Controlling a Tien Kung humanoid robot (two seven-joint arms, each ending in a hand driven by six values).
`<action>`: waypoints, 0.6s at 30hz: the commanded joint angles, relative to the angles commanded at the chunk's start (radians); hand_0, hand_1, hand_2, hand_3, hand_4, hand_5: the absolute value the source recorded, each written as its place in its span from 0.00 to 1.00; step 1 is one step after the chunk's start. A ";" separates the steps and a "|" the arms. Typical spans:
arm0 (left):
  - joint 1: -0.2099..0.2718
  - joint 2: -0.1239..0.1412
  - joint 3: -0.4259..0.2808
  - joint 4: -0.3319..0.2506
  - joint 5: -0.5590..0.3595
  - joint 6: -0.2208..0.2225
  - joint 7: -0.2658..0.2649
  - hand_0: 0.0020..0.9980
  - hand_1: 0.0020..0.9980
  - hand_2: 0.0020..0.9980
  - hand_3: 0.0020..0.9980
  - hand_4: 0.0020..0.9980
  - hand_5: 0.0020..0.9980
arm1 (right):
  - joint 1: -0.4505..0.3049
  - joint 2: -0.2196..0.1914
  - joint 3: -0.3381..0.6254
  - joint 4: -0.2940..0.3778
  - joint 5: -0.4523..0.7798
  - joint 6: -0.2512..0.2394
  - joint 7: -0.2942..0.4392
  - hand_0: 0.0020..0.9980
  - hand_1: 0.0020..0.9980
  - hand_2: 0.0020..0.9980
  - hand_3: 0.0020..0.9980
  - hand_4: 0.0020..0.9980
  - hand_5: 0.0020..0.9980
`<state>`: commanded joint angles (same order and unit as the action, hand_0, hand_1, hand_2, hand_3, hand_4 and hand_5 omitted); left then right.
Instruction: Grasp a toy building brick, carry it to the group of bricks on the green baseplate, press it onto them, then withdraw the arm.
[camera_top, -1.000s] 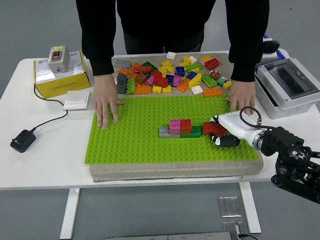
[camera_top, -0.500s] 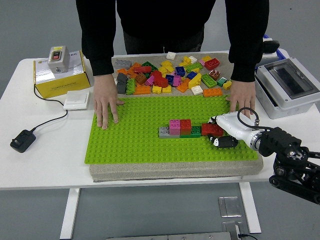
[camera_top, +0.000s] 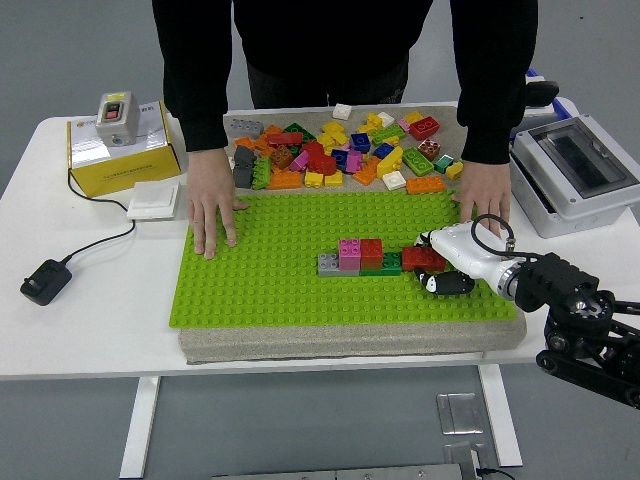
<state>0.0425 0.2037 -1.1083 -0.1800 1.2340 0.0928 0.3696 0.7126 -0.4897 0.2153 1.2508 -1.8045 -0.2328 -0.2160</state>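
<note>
Right robot hand, white shell w/ black fingertips, comes in from lower right of frame on a black arm, wrist angled up-left, lying low over the green studded baseplate. Its fingers are clamped on a red toy brick, thumb side at the brick's lower edge, other fingers over its top right. The red brick sits at centre-right of frame, touching the right end of the small brick row on the baseplate: grey, pink, red on top, green at the base. Can't tell if the brick is fully seated on the studs. Left robot hand not in view.

Baseplate lies on a grey foam pad on the white counter. Above it, upper centre, a loose pile of mixed-colour bricks on the pad's far strip. A person in a black top stands at the far side, upper frame, both hands flat: one hand on the baseplate's upper-left corner, other hand at its upper-right edge, just above the robot hand, close but apart.

Upper left: yellow cardboard box w/ a grey switch unit on top, white flat square beside it, black plug and cable at left. Right edge: grey plastic enclosure w/ clear lid.
</note>
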 joint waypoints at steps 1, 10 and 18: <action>0.000 0.000 0.000 0.000 0.000 0.000 0.000 0.68 0.66 0.48 0.66 0.11 0.66 | 0.000 0.000 -0.001 -0.001 -0.001 0.000 0.000 0.11 0.17 0.65 0.65 0.41 0.43; -0.002 0.001 -0.003 0.000 0.004 0.001 0.001 0.68 0.66 0.48 0.65 0.11 0.66 | 0.001 -0.001 -0.008 -0.002 -0.005 -0.002 0.001 0.11 0.17 0.65 0.65 0.41 0.43; -0.002 0.001 -0.006 0.000 0.008 0.001 0.001 0.68 0.66 0.48 0.65 0.11 0.66 | 0.000 0.000 -0.012 -0.005 -0.005 -0.005 0.004 0.11 0.17 0.65 0.66 0.41 0.43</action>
<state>0.0406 0.2049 -1.1140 -0.1800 1.2417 0.0940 0.3708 0.7129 -0.4894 0.2032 1.2459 -1.8095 -0.2379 -0.2124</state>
